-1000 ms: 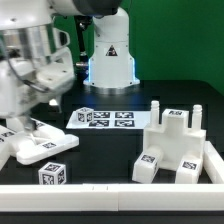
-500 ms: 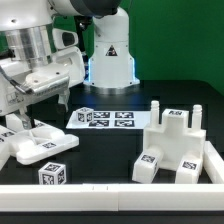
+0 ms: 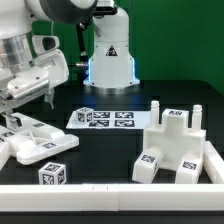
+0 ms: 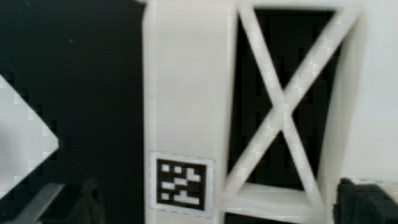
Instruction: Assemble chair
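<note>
The chair is in loose white tagged pieces. A flat piece with crossed bars (image 4: pixel 267 110) and a square tag (image 4: pixel 178 183) lies below my gripper (image 4: pixel 222 205). The dark fingers (image 4: pixel 365 200) stand wide apart on either side of it, open and touching nothing. In the exterior view, my gripper (image 3: pixel 14 112) hovers over a heap of flat pieces (image 3: pixel 35 145) at the exterior view's left. A small tagged block (image 3: pixel 55 175) lies in front of that heap. A chunky joined part with two posts (image 3: pixel 180 140) stands at the right, with a tagged block (image 3: pixel 150 165) beside it.
The marker board (image 3: pixel 105 118) lies flat in the middle of the black table. The arm's base (image 3: pixel 108 60) rises behind it. A low white wall (image 3: pixel 110 192) runs along the front edge and up the exterior view's right side.
The hand has turned and shifted toward the exterior view's left above the heap of flat pieces. The jaws have stayed open, and no piece has moved.
</note>
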Controlling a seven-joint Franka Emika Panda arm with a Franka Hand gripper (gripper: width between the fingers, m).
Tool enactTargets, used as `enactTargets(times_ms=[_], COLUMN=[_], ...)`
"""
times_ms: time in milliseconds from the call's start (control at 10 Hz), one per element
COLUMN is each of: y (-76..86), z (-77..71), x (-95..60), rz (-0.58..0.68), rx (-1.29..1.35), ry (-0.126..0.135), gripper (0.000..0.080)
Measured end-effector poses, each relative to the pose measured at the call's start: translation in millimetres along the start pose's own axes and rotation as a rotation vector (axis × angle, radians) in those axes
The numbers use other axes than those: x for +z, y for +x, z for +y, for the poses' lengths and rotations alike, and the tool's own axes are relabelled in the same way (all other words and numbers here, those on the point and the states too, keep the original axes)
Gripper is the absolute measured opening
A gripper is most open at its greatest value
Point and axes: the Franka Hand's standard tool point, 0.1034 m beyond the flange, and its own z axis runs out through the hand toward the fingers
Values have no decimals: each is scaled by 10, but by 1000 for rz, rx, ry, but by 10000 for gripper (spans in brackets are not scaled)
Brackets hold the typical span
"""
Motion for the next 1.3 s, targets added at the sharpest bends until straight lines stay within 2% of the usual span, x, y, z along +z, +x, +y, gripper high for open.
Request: enactTargets(times_ms=[400, 500, 700, 800, 1100, 1200, 1300], y=[-10, 93, 273, 309, 395, 430, 439], z=[17, 88, 147, 156, 154, 136, 102], x=[29, 56, 104, 134, 218, 291, 345], rz=[5, 3, 14, 21, 44, 65, 80], rx=[-18, 8, 30, 33, 26, 26, 31], ry=[-7, -58, -98, -103, -107, -92, -57], gripper=[649, 649, 649, 649, 649, 649, 649])
